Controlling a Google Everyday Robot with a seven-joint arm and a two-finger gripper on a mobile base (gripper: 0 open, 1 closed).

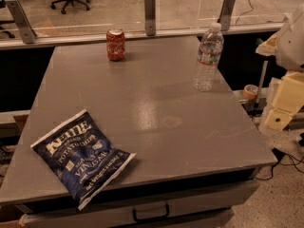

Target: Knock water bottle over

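Chip bag, dark blue, lies flat at near-left of grey table. Gripper is off the table's right edge, apart from the bottle; wide open. Water bottle upright, far right. Red soda can upright at far edge.

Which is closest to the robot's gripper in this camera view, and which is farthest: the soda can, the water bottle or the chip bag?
The gripper sits just off the right side of the table.
1. Water bottle: upright near the table's far right corner, clearly nearest.
2. Soda can, at the far edge left of centre, and chip bag, at the near left corner: both much farther, too close to rank.
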